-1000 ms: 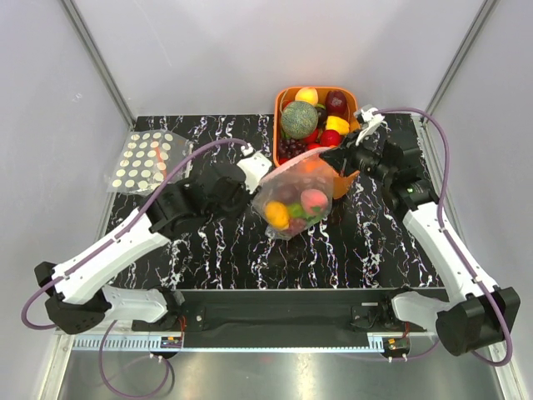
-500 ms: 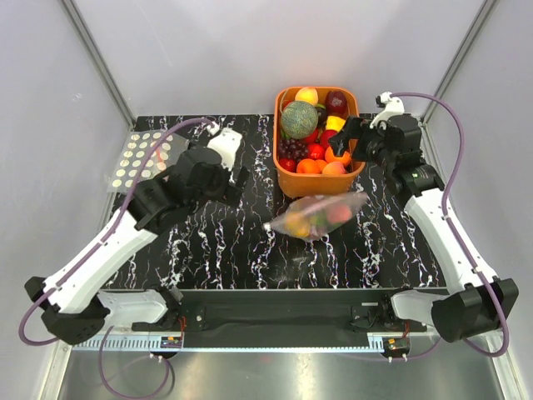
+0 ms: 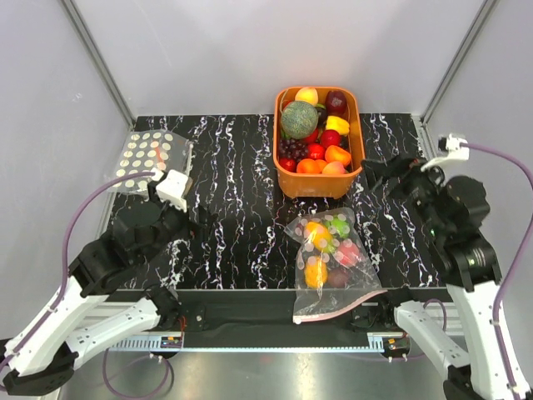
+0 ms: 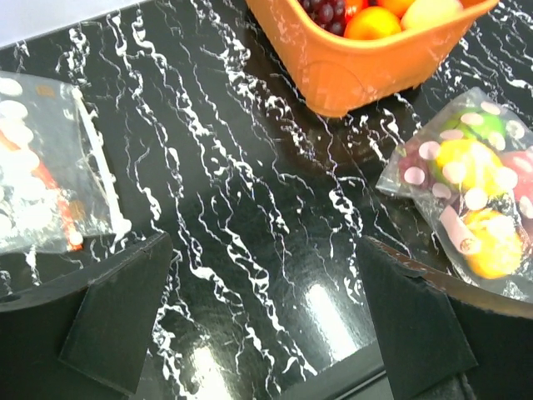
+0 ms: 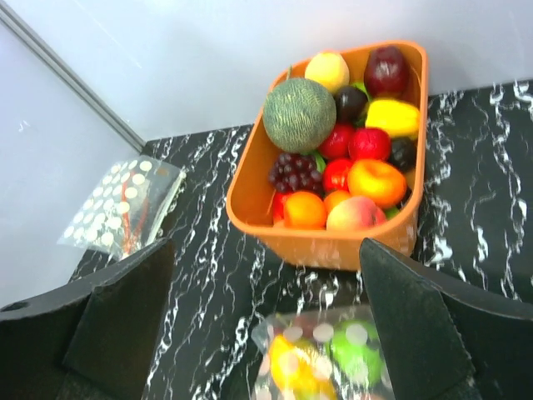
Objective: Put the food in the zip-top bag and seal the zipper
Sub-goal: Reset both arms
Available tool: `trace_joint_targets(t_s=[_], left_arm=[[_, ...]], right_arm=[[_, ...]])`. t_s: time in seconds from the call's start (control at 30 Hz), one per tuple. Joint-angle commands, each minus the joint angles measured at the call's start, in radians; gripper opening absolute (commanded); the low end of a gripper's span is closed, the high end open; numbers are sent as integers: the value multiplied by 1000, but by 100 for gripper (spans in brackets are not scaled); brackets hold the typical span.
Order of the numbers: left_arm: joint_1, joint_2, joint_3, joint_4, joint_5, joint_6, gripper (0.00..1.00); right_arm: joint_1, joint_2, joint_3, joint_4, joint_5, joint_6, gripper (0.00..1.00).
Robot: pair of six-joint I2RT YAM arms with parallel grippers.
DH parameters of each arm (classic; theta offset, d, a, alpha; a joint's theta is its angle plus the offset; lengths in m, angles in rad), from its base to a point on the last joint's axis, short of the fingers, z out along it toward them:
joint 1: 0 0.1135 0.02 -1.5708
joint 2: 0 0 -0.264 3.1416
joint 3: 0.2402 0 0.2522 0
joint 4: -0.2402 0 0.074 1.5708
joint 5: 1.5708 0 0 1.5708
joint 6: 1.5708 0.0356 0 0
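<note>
Well apart: left arm, right arm.

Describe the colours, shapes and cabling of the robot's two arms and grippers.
Both arms, the left arm and the right arm, have white shell links and black joint housings. A purple cable loops along each. The left gripper and the right gripper each end in two flat, matte black, wedge-shaped fingers.

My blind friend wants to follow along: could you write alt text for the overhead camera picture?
A clear pink-dotted zip-top bag holding colourful food lies flat on a black marbled table, between the robot's left arm and right arm. An orange basket of fruit stands behind it, a second dotted bag at far left.
</note>
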Motion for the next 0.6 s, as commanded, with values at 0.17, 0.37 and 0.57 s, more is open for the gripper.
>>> trace_joint_targets(t_s=[0.17, 0.37, 0.57], left_arm=[[0, -198, -217, 87, 16, -37, 99], [0, -334, -294, 98, 14, -41, 99], [1, -332, -323, 110, 49, -29, 99]], right_arm=[[-4, -185, -154, -182, 37, 62, 100], [-4, -262, -217, -242, 28, 90, 100], [-2, -300, -266, -262, 36, 91, 100]])
